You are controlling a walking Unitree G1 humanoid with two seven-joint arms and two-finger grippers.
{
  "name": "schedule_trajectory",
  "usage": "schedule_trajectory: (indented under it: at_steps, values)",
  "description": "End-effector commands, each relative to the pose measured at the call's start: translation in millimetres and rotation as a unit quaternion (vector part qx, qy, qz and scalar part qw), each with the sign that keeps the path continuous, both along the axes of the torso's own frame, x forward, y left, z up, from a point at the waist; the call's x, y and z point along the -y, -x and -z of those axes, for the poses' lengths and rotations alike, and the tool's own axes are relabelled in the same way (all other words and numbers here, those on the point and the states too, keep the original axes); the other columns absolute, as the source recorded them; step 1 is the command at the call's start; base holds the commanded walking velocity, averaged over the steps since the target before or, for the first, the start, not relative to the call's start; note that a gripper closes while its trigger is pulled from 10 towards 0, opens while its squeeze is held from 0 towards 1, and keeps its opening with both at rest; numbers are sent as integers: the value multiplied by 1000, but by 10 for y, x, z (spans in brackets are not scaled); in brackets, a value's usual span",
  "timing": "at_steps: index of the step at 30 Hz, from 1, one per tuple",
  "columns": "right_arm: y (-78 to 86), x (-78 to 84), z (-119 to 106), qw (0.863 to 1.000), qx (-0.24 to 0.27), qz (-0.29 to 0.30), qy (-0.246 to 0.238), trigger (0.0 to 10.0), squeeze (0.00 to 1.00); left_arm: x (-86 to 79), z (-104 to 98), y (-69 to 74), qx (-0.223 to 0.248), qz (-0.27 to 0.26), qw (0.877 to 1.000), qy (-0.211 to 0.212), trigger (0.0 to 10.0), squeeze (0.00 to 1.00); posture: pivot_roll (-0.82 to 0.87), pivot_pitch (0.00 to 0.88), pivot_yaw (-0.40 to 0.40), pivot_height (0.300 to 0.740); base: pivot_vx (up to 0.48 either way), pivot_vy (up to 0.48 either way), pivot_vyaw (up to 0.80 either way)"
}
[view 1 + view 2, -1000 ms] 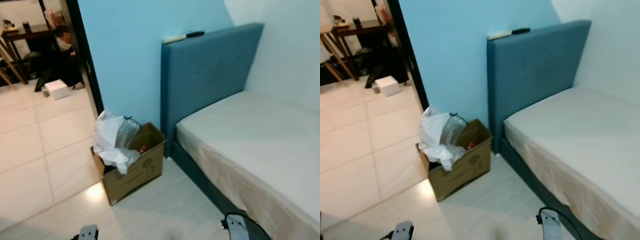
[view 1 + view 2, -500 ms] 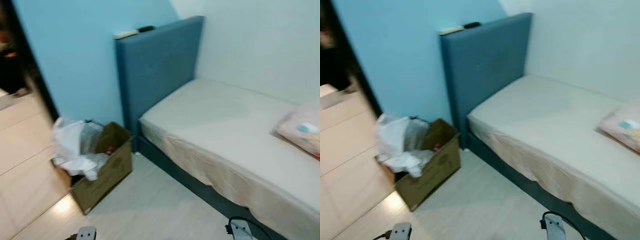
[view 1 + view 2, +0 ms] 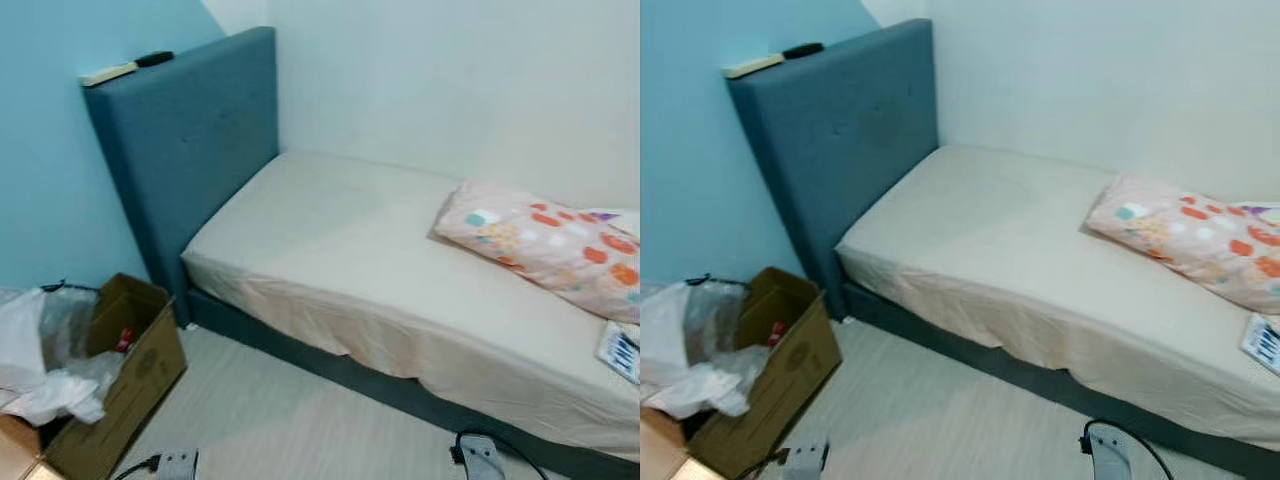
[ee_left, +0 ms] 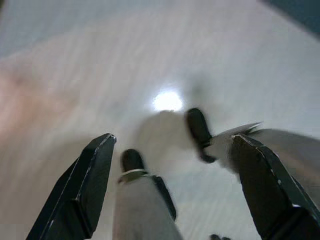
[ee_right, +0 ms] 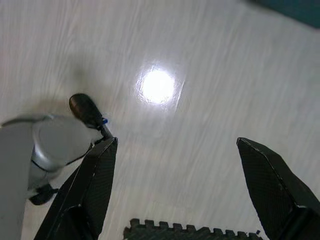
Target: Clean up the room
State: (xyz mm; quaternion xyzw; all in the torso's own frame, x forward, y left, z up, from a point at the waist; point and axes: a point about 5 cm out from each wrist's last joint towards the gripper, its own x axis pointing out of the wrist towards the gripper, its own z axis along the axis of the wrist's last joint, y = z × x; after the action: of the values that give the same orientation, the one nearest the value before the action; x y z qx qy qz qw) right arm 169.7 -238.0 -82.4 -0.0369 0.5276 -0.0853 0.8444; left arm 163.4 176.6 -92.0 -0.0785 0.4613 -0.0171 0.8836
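A bed point(image 3: 380, 250) with a beige sheet and a blue headboard point(image 3: 185, 140) stands against the white wall. A patterned pillow point(image 3: 540, 245) lies on its right part, and a small printed packet point(image 3: 622, 350) rests near the bed's right edge. At the lower left an open cardboard box point(image 3: 125, 375) holds white plastic bags point(image 3: 40, 350) and something red. Both arms hang low over the pale floor. My left gripper point(image 4: 172, 150) is open with nothing between its fingers. My right gripper point(image 5: 175, 160) is open and empty too.
A pale brush-like tool with a dark handle lies on top of the headboard. The blue wall point(image 3: 40, 170) is behind the box. Pale wood-look floor point(image 3: 290, 420) runs between the box and the bed frame.
The camera has swung right: the doorway and tiled room have left the picture, the box has slid to the left edge, and the pillow and more of the bed have come into sight.
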Motion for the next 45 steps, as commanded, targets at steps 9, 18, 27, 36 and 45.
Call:
schedule_trajectory:
  at_steps: [9, 18, 27, 36, 45]
  values:
    - [78, -94, 57, 1000, -14, -14, -5, 10000, 0, 36, 75, 171, -34, 4, 999, 11, 10000, 0, -32, 0, -42, 716, 0, -238, -651]
    - [86, -69, 54, 1000, -14, -15, 1, 10000, 0, 32, 97, 234, -43, 4, 999, 14, 10000, 0, -39, 0, -36, 716, 0, -422, 0]
    - [96, -70, 59, 1000, -16, -15, -3, 10000, 0, 60, 96, 226, -42, 11, 999, 18, 10000, 0, -42, 0, -30, 716, 0, -465, -258]
    - [91, -70, 56, 1000, -16, -16, -3, 10000, 0, 64, 86, 198, -40, 16, 999, 19, 10000, 0, -49, 0, -25, 716, 0, -470, -769]
    - [63, -15, 31, 1000, -3, -8, 4, 10000, 0, 94, 94, 215, -43, 19, 999, 23, 10000, 0, -57, 0, -32, 716, 0, -477, -256]
